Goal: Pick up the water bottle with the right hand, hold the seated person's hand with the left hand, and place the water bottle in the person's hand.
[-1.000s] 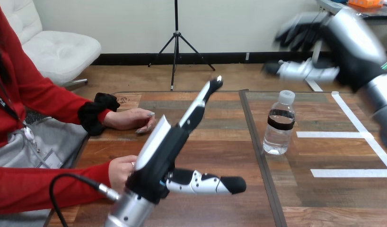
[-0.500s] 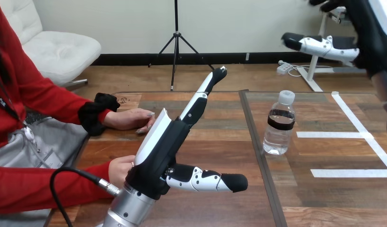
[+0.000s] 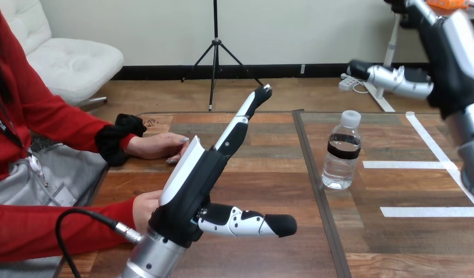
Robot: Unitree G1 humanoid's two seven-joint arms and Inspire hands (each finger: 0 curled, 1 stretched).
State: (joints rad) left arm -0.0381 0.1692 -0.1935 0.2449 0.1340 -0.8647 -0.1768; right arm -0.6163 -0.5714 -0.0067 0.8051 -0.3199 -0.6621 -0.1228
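A clear water bottle (image 3: 342, 150) with a white cap and a dark label band stands upright on the table, right of the middle seam. My right hand (image 3: 440, 63) hangs high at the upper right, well above and to the right of the bottle, open, its thumb (image 3: 385, 77) stretched left. My left hand (image 3: 194, 182) is raised over the table's left half, open, fingers straight and pointing up and away, thumb stretched right. The person's near hand (image 3: 145, 208) lies just behind and left of it; whether they touch I cannot tell. The person's far hand (image 3: 162, 145) rests flat on the table.
The wooden table (image 3: 269, 174) has a dark seam (image 3: 316, 191) down its middle. White tape lines (image 3: 431, 211) mark its right part. The person's red-sleeved arms fill the left side.
My right hand has swung up and then come a little lower, staying high above the bottle. My left hand has barely moved. The bottle has not moved.
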